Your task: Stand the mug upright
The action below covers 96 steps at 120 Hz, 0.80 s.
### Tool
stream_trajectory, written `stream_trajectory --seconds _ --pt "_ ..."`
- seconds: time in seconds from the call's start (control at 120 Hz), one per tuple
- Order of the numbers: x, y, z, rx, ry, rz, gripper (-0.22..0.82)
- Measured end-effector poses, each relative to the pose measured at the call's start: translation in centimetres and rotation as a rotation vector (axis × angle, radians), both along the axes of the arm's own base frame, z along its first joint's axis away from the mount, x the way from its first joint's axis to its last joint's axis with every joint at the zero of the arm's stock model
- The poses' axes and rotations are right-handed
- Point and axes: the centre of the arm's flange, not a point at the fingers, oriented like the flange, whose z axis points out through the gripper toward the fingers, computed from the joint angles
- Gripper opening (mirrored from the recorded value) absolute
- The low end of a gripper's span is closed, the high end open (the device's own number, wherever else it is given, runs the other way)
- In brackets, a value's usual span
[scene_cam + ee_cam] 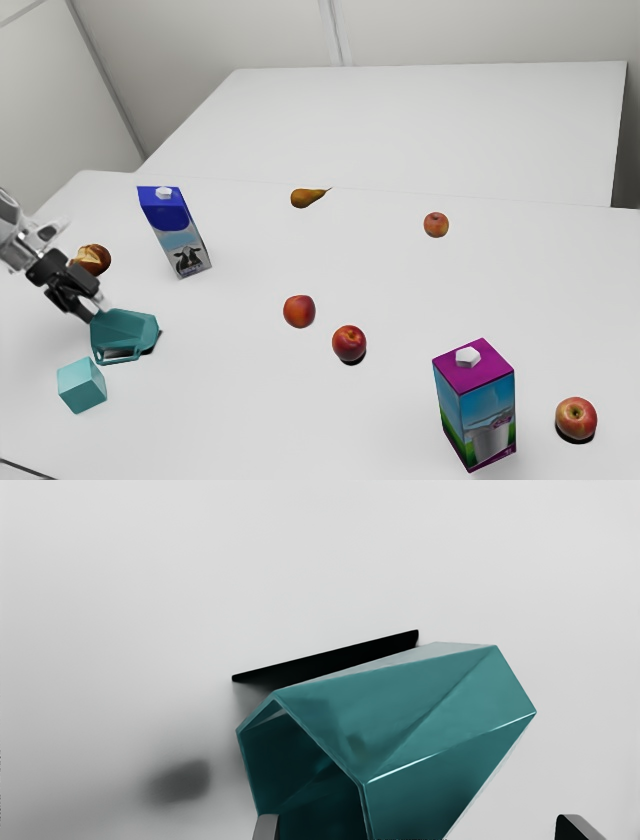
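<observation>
The teal mug (pixel 126 332) lies on its side on the table near the exterior view's left edge, with its handle toward the teal cube. My gripper (pixel 93 309) is right at the mug, on the side toward the arm. In the wrist view the faceted mug (pixel 410 720) shows its dark hollow opening. The gripper (pixel 417 827) stands open there, one fingertip at the mug's opening and the other apart from it, beyond the mug's outer wall.
A teal cube (pixel 82 386) sits close to the mug. Near the arm are a brown bun-like item (pixel 92 260) and a blue milk carton (pixel 176 232). Farther off lie a peach (pixel 299 311), a red fruit (pixel 349 343), a pear (pixel 308 198), apples (pixel 576 418) and a purple-topped carton (pixel 476 405).
</observation>
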Motion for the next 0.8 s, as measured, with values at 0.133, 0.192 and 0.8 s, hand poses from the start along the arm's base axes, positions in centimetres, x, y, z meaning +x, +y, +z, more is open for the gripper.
stream_trajectory --seconds 0.133,0.192,0.8 --pt "-0.5 0.8 -0.5 -0.043 -0.026 0.020 0.60" --pt "-0.4 0.8 -1.0 -0.066 -0.035 0.028 0.60" --pt "-1.3 1.7 -3.7 -0.252 -0.088 0.181 0.60"
